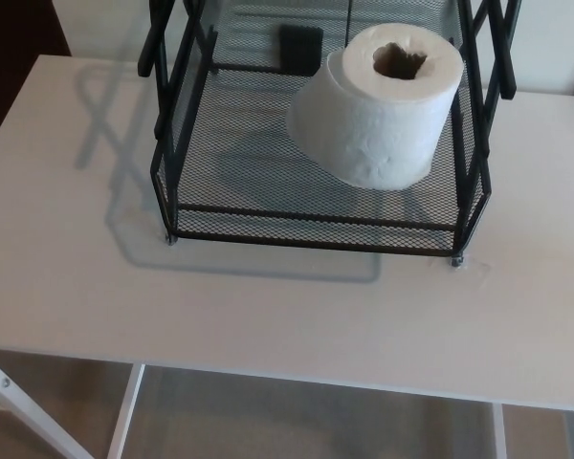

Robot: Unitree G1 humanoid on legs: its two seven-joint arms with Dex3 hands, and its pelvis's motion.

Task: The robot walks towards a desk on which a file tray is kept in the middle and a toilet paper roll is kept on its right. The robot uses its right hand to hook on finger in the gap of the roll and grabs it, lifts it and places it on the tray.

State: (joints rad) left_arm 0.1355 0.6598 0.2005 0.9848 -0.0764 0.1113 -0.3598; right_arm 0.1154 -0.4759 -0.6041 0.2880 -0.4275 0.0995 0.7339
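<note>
A white toilet paper roll (378,105) stands inside the black mesh file tray (268,225), toward its right side, leaning a little with its cardboard core hole facing up. The tray sits at the middle back of the white desk (268,306). Neither of my hands shows in the head view.
A small black object (299,46) lies at the tray's back. The tray's upright black frame posts (177,57) rise on both sides. The desk's front edge runs across the lower picture, with white legs (124,416) and floor below it.
</note>
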